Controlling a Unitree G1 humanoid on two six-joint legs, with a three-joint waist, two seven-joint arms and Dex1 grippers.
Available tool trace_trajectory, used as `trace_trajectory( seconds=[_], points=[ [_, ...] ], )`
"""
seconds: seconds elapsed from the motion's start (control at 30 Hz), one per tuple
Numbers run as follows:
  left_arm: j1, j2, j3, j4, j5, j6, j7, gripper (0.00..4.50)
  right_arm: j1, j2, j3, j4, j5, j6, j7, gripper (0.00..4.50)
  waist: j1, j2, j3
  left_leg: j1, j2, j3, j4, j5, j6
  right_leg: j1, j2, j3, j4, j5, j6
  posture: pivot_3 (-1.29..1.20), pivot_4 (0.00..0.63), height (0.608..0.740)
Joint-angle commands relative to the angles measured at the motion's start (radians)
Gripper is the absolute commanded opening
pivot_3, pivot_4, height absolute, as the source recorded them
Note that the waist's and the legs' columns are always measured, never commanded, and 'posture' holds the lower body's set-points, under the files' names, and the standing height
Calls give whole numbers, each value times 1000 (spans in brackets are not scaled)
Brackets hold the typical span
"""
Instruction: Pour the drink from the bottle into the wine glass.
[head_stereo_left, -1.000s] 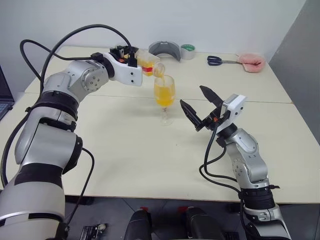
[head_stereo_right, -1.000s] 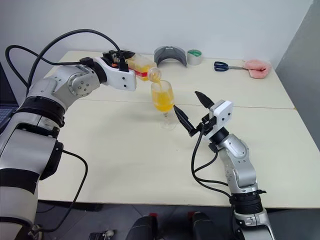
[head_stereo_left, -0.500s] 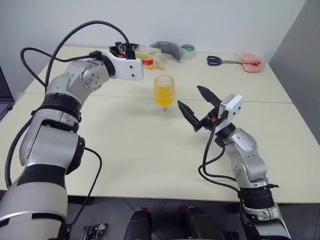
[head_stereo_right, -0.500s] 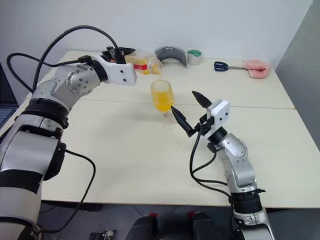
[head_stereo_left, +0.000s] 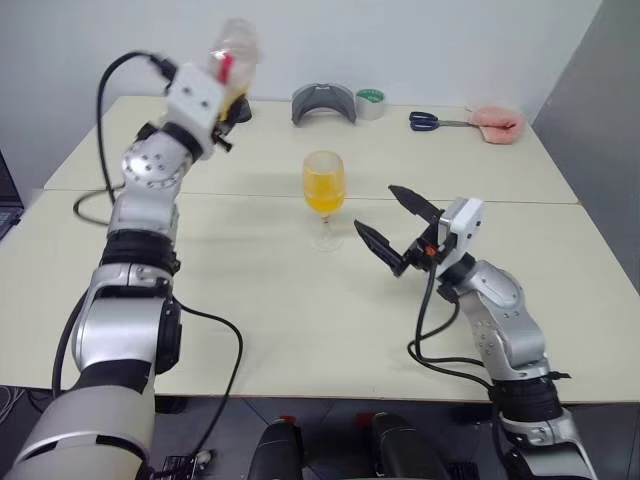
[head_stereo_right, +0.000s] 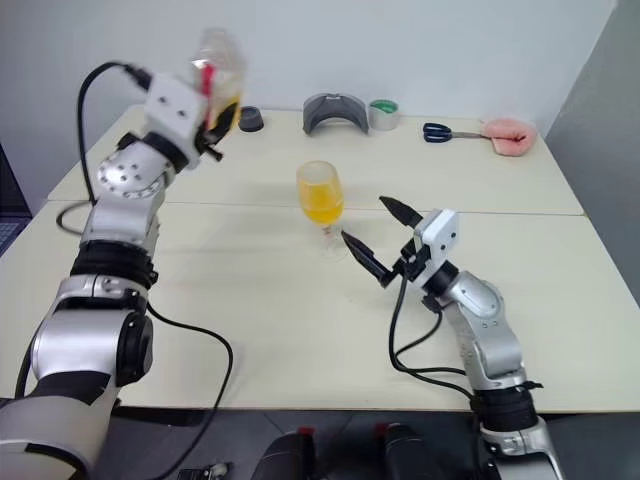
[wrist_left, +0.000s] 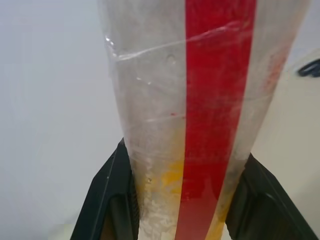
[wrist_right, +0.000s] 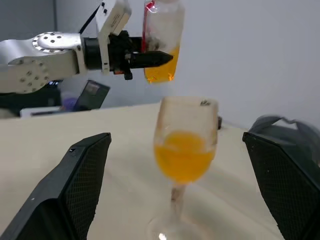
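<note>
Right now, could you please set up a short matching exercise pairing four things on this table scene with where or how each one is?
Things:
1. bottle
2. wine glass
3. scissors
4. right gripper

States:
A. standing on the table, partly filled with orange drink
B. fingers open, beside the glass
C. held upright in the left gripper, raised off the table
D. lying at the far edge, next to a pink cloth

Pairs: 1-C, 2-A, 3-D, 4-B

Head stereo looks down over table (head_stereo_left: 300, 330); wrist cams close (along tools).
</note>
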Motion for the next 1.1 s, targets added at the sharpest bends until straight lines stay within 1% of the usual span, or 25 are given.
trace_trajectory(
  seconds=[0.03, 0.13, 0.27, 0.5, 0.6, 0.9, 1.1],
  points=[
    [81, -30, 112, -153, -118, 141, 60, 1686, 17, -63, 21, -79, 61, 38, 113, 4500, 6, 0, 0, 0, 0, 0, 0, 0, 0, 0, 0, 0, 0, 0, 0, 0, 150, 740],
    [169, -61, 159, -225, -167, 200, 88, 1686, 55, -129, 50, -96, 72, 40, 206, 4500, 16, -1, 0, -1, -1, -1, 2, 0, 0, 1, -1, -1, 0, 0, 0, 0, 150, 740],
    [253, -87, 177, -276, -196, 214, 82, 1686, 76, -157, 77, -93, 74, 34, 265, 4500, 29, -1, -1, -1, -1, -1, 2, 0, 0, 2, -1, -1, -1, 0, 0, 0, 150, 740],
    [344, -118, 176, -240, -236, 140, -20, 1686, 56, -111, 80, -63, 55, 27, 233, 4500, 29, -1, -1, 0, -1, -1, 2, 0, 0, 2, 0, -1, 0, 0, 0, 0, 150, 740],
    [352, -126, 183, -179, -240, 104, -34, 1686, 70, -95, 75, -71, 52, 31, 211, 4500, 30, -2, -1, 0, -1, -1, 2, 0, 0, 2, 0, -1, 0, 0, 0, 0, 150, 740],
    [343, -129, 171, -85, -234, 70, -32, 1686, 90, -100, 74, -70, 34, 9, 202, 4500, 29, -3, -2, 0, -1, -1, 2, 0, 0, 2, 0, 0, 0, 0, 0, 0, 150, 740],
    [355, -128, 171, -105, -244, 90, -49, 3716, 72, -92, 74, -61, 28, 11, 191, 4500, 29, -3, -2, 0, -1, -1, 2, 0, 0, 2, 0, 0, 0, 0, 0, 0, 150, 740]
  ],
)
